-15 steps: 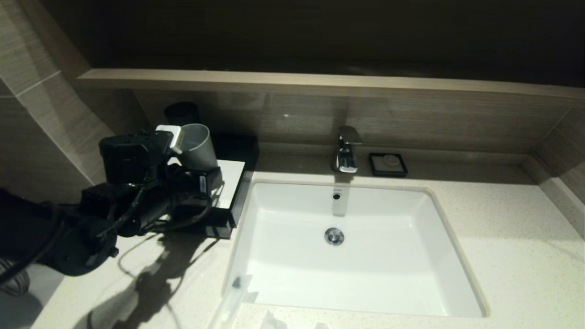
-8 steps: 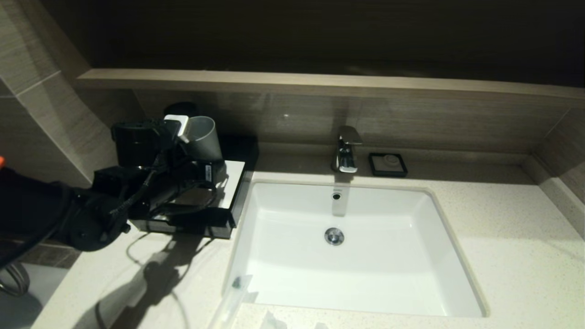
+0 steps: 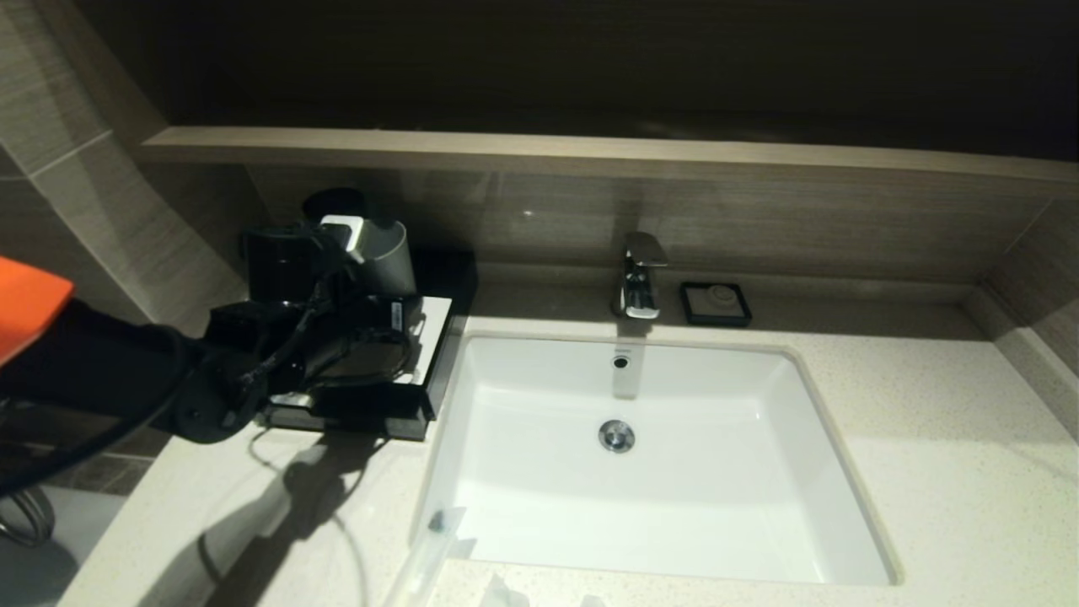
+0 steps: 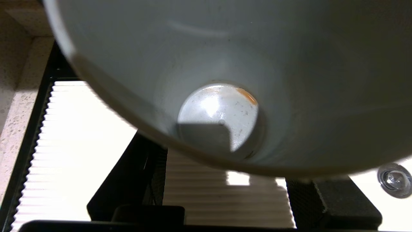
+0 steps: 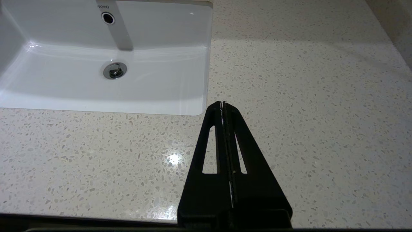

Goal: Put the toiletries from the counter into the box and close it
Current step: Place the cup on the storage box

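Observation:
My left gripper [image 3: 361,246] is shut on a grey tapered cup [image 3: 390,260] and holds it tilted above the box [image 3: 428,339], a low black box with a white ribbed top panel [image 4: 64,145]. The cup's empty inside [image 4: 219,112] fills the left wrist view. The toiletries lie on the counter [image 3: 944,472] at the sink's front left corner: a long clear packet with a dark end [image 3: 432,544] and two white packets [image 3: 502,593], partly cut off by the picture's edge. My right gripper [image 5: 222,103] is shut and empty, just above the counter [image 5: 305,96] by the sink's front right corner.
The white sink basin [image 3: 657,455] sits mid-counter with a chrome tap [image 3: 638,276] behind it. A small black soap dish [image 3: 716,303] stands right of the tap. A dark cup [image 3: 335,202] stands behind the box, under the wooden ledge [image 3: 590,152].
My left arm has carried the grey cup back and to the right, over the box and closer to the wall. The right arm has not moved.

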Available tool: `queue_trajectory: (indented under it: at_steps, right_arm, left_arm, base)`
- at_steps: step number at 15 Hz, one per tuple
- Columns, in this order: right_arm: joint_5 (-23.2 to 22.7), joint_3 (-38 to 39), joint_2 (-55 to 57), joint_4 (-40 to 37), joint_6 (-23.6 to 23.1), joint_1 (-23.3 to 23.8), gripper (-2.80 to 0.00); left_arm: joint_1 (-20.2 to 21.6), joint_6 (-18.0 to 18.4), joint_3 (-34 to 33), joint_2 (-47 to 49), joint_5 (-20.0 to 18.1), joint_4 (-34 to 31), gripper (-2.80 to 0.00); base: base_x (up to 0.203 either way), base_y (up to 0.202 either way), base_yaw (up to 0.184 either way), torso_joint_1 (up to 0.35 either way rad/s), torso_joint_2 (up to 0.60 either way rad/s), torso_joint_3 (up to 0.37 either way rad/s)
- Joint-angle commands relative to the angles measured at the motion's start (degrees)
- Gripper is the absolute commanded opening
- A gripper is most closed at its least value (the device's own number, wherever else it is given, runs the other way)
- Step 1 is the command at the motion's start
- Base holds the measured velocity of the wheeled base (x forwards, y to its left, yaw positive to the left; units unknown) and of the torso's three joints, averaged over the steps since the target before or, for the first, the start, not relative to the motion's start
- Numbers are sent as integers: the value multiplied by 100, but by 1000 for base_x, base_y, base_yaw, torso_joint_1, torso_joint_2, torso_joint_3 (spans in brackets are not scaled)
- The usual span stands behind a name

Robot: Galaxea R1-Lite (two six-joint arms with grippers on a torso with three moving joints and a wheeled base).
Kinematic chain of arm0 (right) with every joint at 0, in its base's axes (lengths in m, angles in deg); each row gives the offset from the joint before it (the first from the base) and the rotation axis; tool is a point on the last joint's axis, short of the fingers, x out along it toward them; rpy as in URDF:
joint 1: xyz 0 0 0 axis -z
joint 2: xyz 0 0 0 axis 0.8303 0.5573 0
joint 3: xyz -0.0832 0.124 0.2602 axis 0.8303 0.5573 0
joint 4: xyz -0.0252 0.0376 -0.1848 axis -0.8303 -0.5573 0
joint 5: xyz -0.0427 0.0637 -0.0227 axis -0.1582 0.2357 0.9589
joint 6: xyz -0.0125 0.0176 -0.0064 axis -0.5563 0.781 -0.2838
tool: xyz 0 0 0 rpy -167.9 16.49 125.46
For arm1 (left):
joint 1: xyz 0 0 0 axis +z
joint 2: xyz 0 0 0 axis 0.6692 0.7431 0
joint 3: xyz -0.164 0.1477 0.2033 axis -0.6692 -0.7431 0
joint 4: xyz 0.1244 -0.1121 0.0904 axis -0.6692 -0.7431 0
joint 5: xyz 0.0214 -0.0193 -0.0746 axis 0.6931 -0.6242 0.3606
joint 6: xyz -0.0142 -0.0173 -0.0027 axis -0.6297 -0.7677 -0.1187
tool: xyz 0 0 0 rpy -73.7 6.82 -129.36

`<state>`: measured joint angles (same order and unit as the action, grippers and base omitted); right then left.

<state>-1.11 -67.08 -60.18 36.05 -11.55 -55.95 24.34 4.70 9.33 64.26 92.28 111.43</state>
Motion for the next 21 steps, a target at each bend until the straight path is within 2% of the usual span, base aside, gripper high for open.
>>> queue_trajectory:
  at_steps: [1, 5, 21]
  right_arm:
    - [2, 1, -6, -6, -1, -1, -280]
    - [2, 1, -6, -3, -1, -1, -280]
    - [2, 1, -6, -2, -1, -1, -280]
  left_arm:
    - [0, -11, 117, 128, 16, -7, -280]
    - [0, -181, 367, 218, 16, -230, -280]
    - [-35, -191, 958, 563, 51, -458, -280]
  base:
    - [0, 0, 0, 0, 0, 0]
    - [0, 0, 0, 0, 0, 0]
    - [0, 0, 0, 0, 0, 0]
